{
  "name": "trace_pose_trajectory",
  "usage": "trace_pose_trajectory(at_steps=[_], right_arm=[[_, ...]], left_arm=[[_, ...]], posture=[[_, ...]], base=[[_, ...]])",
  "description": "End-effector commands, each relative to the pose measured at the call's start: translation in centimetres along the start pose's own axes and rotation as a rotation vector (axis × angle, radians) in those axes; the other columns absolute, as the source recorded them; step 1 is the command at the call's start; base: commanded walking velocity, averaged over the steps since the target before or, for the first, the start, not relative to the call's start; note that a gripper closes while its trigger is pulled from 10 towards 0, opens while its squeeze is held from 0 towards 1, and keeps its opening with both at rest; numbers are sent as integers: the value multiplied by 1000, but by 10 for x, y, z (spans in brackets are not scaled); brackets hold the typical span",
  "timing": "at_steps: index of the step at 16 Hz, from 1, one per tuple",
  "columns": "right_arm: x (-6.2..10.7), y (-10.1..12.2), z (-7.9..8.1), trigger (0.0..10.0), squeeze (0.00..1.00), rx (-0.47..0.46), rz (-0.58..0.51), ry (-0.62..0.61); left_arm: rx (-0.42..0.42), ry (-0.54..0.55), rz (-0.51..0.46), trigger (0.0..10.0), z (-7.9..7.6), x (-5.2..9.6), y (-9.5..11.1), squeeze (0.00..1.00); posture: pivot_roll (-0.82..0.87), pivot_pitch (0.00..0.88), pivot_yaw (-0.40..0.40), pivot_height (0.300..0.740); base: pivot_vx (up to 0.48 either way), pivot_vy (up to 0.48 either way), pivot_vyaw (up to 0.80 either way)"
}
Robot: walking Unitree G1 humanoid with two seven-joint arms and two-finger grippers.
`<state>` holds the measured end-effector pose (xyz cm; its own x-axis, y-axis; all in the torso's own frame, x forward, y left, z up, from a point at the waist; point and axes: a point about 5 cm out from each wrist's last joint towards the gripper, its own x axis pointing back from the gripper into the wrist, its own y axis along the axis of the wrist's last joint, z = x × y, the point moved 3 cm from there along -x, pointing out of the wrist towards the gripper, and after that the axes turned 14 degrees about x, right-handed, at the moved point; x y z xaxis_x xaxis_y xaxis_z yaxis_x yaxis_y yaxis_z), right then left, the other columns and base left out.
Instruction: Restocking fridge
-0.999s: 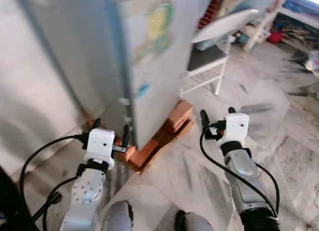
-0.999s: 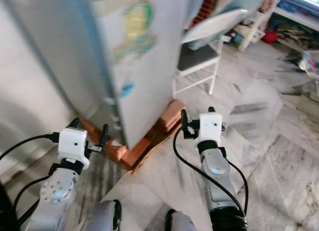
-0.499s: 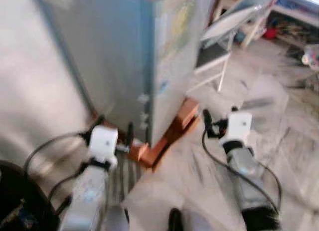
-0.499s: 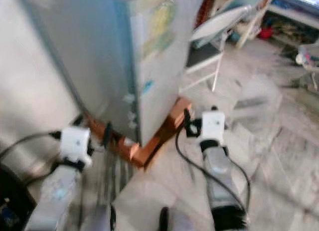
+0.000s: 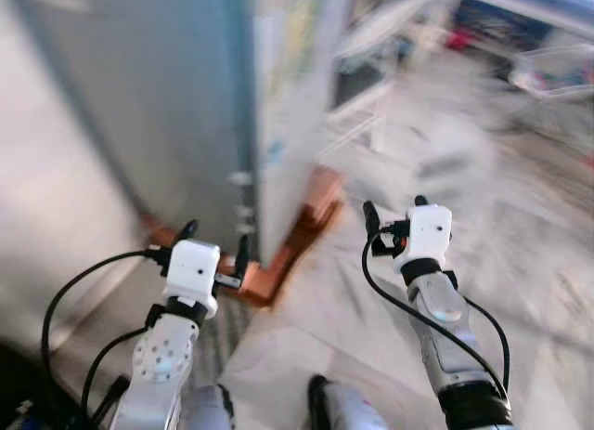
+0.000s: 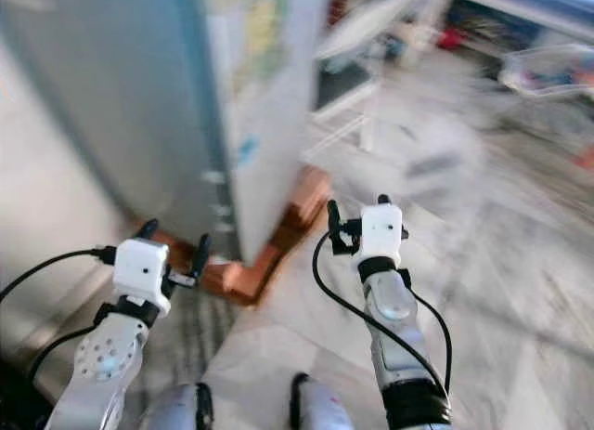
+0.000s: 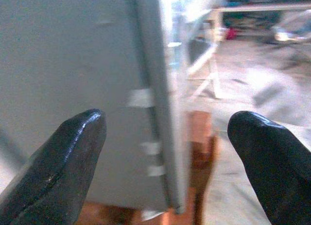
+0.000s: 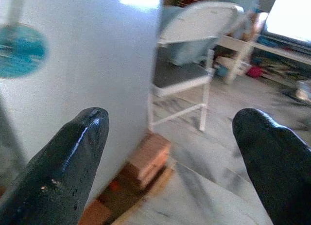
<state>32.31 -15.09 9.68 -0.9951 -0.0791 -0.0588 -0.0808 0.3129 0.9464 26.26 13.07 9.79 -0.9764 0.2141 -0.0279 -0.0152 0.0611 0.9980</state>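
2 end effectors ride forward with nothing between their fingers: the left end effector spread apart near the fridge's lower corner, the right end effector likewise apart over the marble floor. The fridge stands on bricks, its door apparently closed. This looks like the approach step; next comes squaring up to the door and finding a handle. No goods to stock can be made out. Motion blur smears the chair and the clutter beyond, and the fridge's top is cut off.
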Motion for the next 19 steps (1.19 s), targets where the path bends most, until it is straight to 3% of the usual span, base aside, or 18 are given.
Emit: trace_pose_trajectory(at_steps=[1,13,16,19], right_arm=[[2,-1,-3,10000,0,0,7,-9],[6,-2,-2,10000,0,7,15,-4],[11,-4,-1,10000,0,9,30,6],[34,-14,6,10000,0,-53,99,36]], left_arm=[[3,12,2,10000,1,2,0,0],[29,28,23,10000,4,3,-6,0],[56,73,24,10000,12,-1,-7,0],[70,145,-19,10000,32,-22,2,0]], posture=[[163,153,-65,740],[153,155,-68,740],[149,157,-75,740],[145,159,-82,740]], base=[[0,0,-800],[0,0,-800],[0,0,-800],[0,0,-325]])
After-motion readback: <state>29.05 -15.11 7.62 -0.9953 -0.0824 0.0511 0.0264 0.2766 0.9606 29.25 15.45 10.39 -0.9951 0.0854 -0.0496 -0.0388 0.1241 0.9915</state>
